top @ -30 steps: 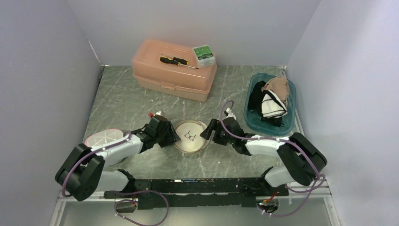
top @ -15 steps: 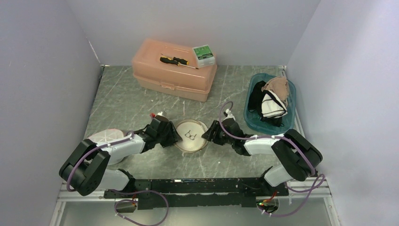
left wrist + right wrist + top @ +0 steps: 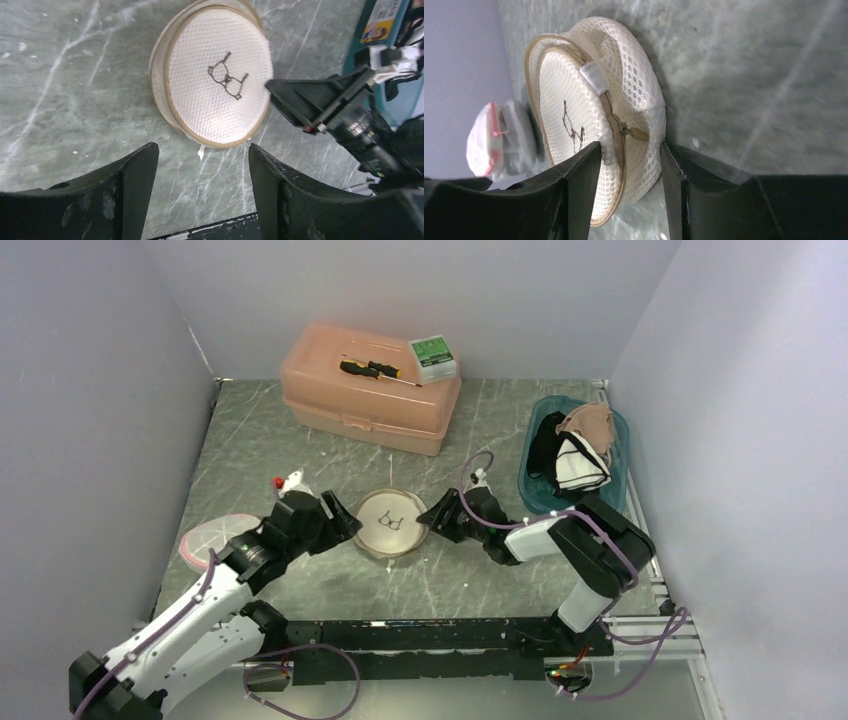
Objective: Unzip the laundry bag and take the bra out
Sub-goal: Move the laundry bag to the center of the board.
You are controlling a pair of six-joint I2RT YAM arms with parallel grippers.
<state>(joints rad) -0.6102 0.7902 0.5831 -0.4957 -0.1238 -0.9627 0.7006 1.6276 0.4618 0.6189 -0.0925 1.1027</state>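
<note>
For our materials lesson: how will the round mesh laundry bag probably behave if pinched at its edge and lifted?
The laundry bag is probably light: thin open mesh. Its wall bulges softly beside the zip pull, so it would likely sag, though its round face looks stiffened and may stay flat.

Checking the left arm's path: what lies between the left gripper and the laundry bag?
The left wrist view shows only bare tabletop between the open left gripper and the laundry bag, bar a tiny white fleck at its rim.

Marbled table (image 3: 250, 440) bears laundry bag (image 3: 390, 523), toolbox (image 3: 365, 420), teal tub (image 3: 530, 485), pink-trimmed pouch (image 3: 215, 538).
</note>
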